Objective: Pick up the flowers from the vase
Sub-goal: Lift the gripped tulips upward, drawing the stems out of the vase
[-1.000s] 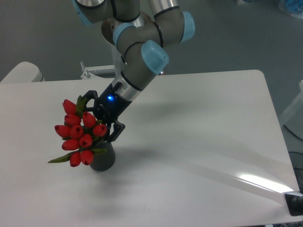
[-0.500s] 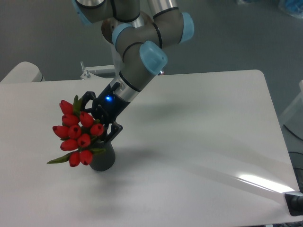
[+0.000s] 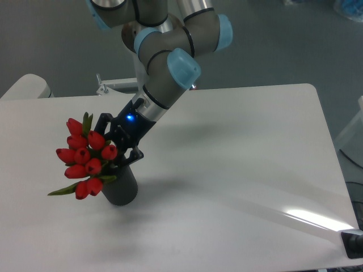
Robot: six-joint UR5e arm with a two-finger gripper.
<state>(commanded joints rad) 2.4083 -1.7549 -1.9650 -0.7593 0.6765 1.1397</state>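
Hand (image 3: 113, 144) clamped on flowers (image 3: 82, 157), bunch tilted toward bench's (image 3: 244, 158) left edge, above dark vase (image 3: 120, 187); stems' lower ends hidden behind buds.

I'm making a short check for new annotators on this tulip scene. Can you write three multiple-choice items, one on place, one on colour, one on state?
1. Where on the table does the vase stand?
A. Near the right edge
B. In the left half, towards the front
C. At the far right corner

2. What colour are the buds of the flowers?
A. Yellow
B. White
C. Red

3. How does the gripper stand to the flowers?
A. It is at the bunch, just above the vase, fingers either side of the stems
B. It hangs high above them, well clear
C. It rests flat on the table, away from them

Answers: 1 B, the dark vase sits left of centre, nearer the front edge. 2 C, all the buds are red, with green leaves. 3 A, the black fingers reach in behind the buds right over the vase mouth.
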